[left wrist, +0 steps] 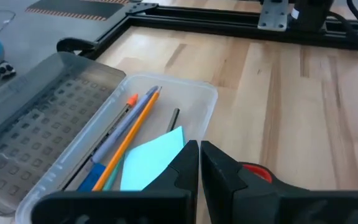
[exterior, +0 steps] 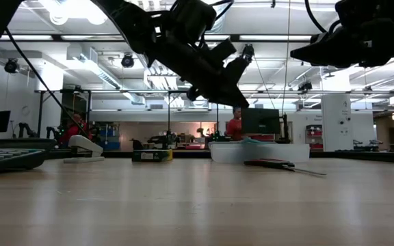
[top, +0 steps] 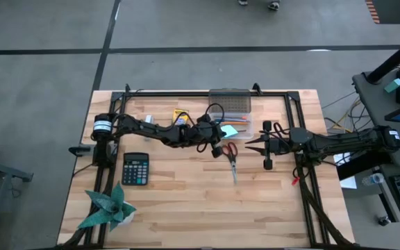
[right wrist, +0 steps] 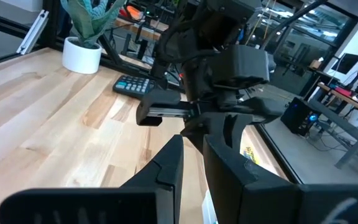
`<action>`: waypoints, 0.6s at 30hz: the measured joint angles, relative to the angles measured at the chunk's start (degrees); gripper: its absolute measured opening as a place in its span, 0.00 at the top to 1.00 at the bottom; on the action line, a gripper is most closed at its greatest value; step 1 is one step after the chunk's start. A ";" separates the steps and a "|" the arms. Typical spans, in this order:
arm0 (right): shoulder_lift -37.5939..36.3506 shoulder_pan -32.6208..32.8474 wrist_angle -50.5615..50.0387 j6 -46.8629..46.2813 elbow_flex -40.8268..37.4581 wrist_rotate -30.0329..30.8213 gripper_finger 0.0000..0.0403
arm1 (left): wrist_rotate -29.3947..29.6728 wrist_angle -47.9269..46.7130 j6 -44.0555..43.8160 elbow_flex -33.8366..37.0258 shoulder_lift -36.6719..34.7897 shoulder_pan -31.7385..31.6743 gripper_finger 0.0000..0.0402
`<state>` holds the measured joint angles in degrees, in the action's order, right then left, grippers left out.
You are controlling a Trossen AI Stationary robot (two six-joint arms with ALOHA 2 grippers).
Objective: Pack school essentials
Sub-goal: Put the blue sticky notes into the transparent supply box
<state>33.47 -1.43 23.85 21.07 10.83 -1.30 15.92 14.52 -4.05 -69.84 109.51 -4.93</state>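
A clear plastic box [top: 236,126] stands at the table's far middle, its lid [left wrist: 36,118] swung open to the far side. In it lie pencils and a pen [left wrist: 132,130] and a light-blue note pad [left wrist: 151,158]. Red-handled scissors [top: 230,158] lie flat on the table just near of the box. My left gripper [left wrist: 201,168] hovers shut over the box's near edge, beside the scissors' handle [left wrist: 257,172], holding nothing. My right gripper [top: 250,142] waits level at the right, above the table, a narrow gap between its fingers [right wrist: 166,168]. A yellow crayon box [top: 180,117] lies left of the clear box.
A black calculator [top: 136,169] lies on the left half. A green leafy plant in a white pot [top: 108,207] stands at the near left corner. A black frame [top: 294,104] rims the work area. Bare wood stretches across the near middle and right.
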 joint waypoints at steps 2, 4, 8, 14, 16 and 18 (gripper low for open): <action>0.00 0.00 0.01 -0.02 0.00 0.00 0.87 | 0.00 0.06 -1.36 0.09 0.00 -0.02 1.00; 0.00 0.00 0.01 -0.02 0.00 0.02 0.87 | 0.08 0.49 -2.10 0.24 0.50 -0.02 1.00; 0.32 0.02 0.01 -1.64 0.00 1.35 0.87 | 0.83 4.32 -1.50 1.02 1.76 0.15 1.00; 2.06 -0.11 -10.42 -8.25 4.25 5.93 0.91 | 0.83 9.64 5.33 1.21 0.49 0.75 1.00; 3.43 -0.11 -17.39 -12.39 7.66 6.48 0.94 | 0.83 9.77 8.01 1.29 -1.22 0.79 1.00; 5.29 -0.11 -23.54 -16.31 11.00 6.61 0.96 | 0.85 10.53 12.05 1.62 -3.86 0.79 1.00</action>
<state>38.76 -1.54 0.31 4.77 21.83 5.31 16.77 25.05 8.00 -68.21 105.66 -4.14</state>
